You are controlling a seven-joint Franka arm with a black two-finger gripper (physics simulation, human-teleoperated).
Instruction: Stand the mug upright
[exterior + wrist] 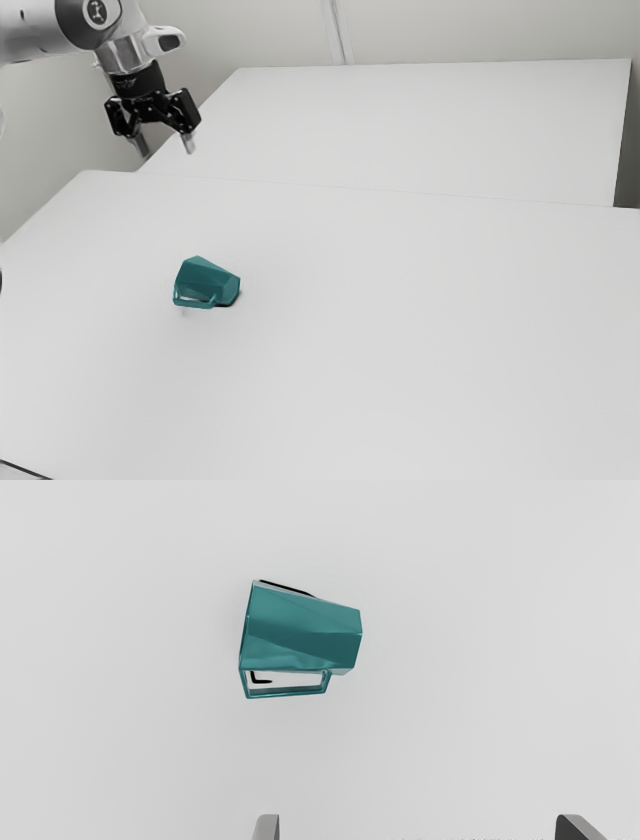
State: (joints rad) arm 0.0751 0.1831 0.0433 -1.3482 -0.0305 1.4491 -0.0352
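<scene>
Teal mug point(305, 630) lying sideways (inside hidden).

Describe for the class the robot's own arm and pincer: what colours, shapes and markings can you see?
The arm is whitish and rounded, with a dark grey disc bearing a pale emblem. A silvery wrist section follows. The pincer has a black, angular body with small pale spots and two slim grey fingers.

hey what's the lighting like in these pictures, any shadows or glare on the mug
Exterior view: pale, even light on the table, with a thin dark shadow under the mug. Wrist view: soft grey shading around it, black slivers beside it and through its handle, probably shadow; mild sheen, no harsh glare.
</scene>
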